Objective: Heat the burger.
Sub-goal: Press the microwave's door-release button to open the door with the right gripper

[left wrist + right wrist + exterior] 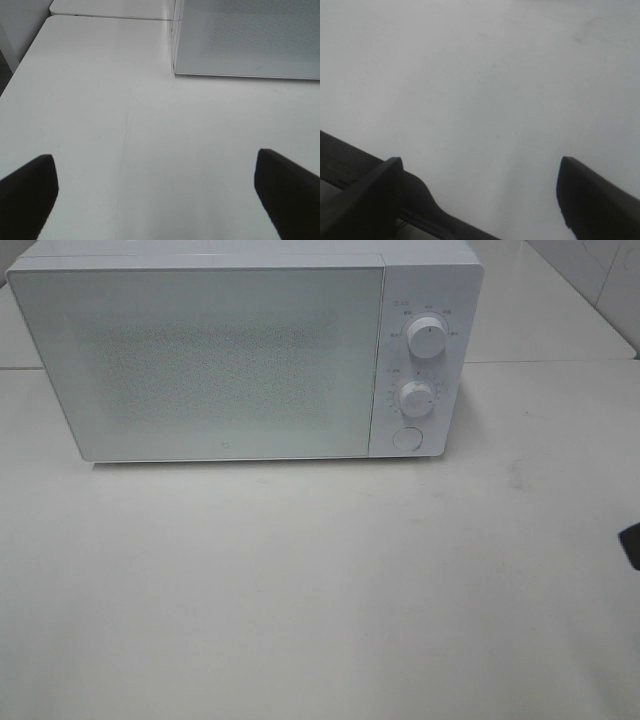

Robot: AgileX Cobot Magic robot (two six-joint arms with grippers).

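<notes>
Three views checked, the burger is found in none: not on the table [320,590], and nothing can be made out through the frosted door [200,360] of the microwave [425,280], which is shut. Whether it sits inside or out of frame cannot be told. Left gripper [155,155] and right gripper [481,160] are each seen with fingers spread wide, nothing between them, over bare tabletop. Handling, judged from the task alone: a burger is expected to be light, soft and stacked, so layers may slide; it is best taken low across the sides, squeezed gently, bun not crushed. The tabletop is white, smooth, faintly scuffed. Upper knob [428,337], lower knob [415,398] and round button [407,438] are set right of the door. A pale tiled wall [600,270] is seen at the far right
</notes>
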